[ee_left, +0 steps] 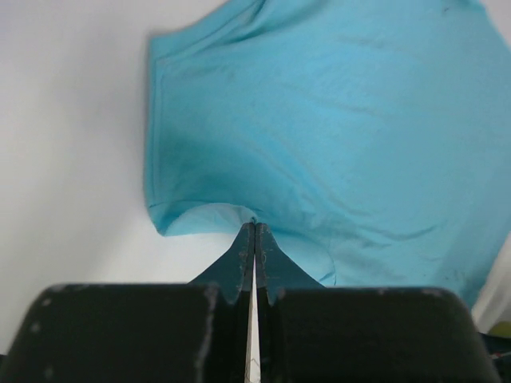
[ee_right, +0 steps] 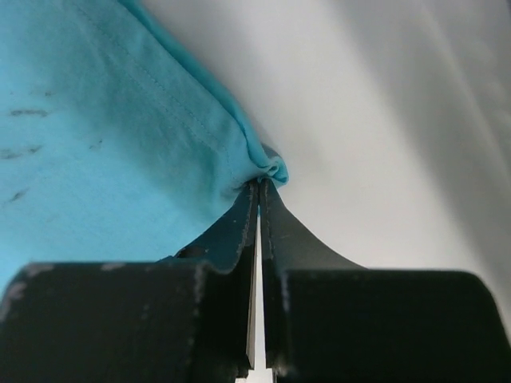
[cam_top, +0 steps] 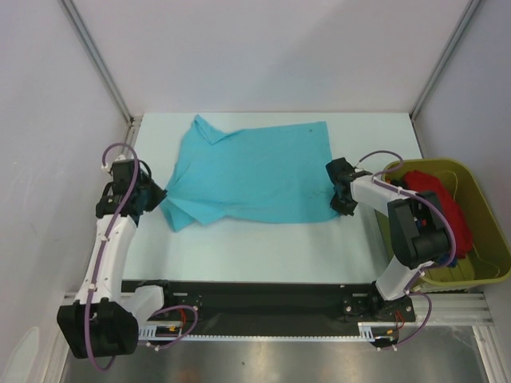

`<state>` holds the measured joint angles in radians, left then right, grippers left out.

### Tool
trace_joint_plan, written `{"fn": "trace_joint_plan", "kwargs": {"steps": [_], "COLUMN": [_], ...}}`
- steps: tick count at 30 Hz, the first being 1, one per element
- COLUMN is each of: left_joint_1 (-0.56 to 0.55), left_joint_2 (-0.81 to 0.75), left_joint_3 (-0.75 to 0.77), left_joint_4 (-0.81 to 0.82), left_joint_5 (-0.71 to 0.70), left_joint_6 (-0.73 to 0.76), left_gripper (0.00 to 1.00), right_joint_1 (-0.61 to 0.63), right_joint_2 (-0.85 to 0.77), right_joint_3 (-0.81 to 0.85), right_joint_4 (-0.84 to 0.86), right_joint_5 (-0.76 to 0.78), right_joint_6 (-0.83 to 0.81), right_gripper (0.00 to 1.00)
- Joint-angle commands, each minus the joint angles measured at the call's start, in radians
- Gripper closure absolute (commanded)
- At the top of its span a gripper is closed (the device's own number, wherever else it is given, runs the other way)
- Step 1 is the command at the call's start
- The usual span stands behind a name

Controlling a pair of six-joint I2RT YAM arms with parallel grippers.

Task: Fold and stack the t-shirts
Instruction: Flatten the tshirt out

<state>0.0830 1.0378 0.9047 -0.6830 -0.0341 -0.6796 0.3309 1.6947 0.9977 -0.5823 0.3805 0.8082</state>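
Top external view: left hand [cam_top: 163,194] and right hand [cam_top: 335,193] both clamp opposite edges of the shirt [cam_top: 255,171] on the tabletop [cam_top: 263,247].

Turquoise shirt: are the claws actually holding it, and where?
Yes. The left claw pinches the turquoise shirt at its edge by a sleeve; the right claw pinches a corner of its hem.

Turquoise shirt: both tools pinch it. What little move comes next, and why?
The left tool and right tool are shut on near corners of the turquoise t-shirt, which lies unfolded, so probably raise both slightly, lifting that edge for a fold.
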Motion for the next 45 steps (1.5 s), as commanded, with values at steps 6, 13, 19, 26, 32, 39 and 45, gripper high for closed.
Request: {"fn": "trace_joint_plan", "kwargs": {"steps": [6,13,19,26,32,39,45], "left_joint_1": [-0.008,-0.008,-0.006,-0.006,-0.006,-0.006,-0.006], "left_joint_2": [-0.106,-0.153,-0.119,-0.068,-0.051,-0.054,-0.062], "left_joint_3": [0.001,-0.09,-0.098,-0.069,-0.07,-0.067,-0.075], "left_joint_4": [-0.019,-0.02,-0.003,0.025,0.034,0.028,0.036], "left_joint_5": [-0.015,-0.021,-0.016,-0.003,0.016,0.016,0.022], "left_joint_6": [0.028,0.025,0.04,0.052,0.06,0.071,0.074], "left_gripper": [1.0,1.0,1.0,1.0,1.0,1.0,1.0], "right_joint_1": [0.019,0.033,0.022,-0.006,-0.042,-0.052,-0.027], "right_joint_2": [-0.101,-0.187,-0.224,-0.191,-0.191,-0.162,-0.112], "right_joint_3": [-0.037,-0.136,-0.13,-0.165,-0.211,-0.205,-0.154], "right_joint_4": [-0.01,-0.013,-0.021,0.001,0.032,0.058,0.044], "right_joint_5": [-0.103,-0.123,-0.126,-0.126,-0.114,-0.135,-0.13], "right_joint_6": [-0.029,-0.035,-0.04,-0.006,0.025,0.036,0.037], "right_gripper": [1.0,0.84,0.45,0.44,0.48,0.5,0.51]}}
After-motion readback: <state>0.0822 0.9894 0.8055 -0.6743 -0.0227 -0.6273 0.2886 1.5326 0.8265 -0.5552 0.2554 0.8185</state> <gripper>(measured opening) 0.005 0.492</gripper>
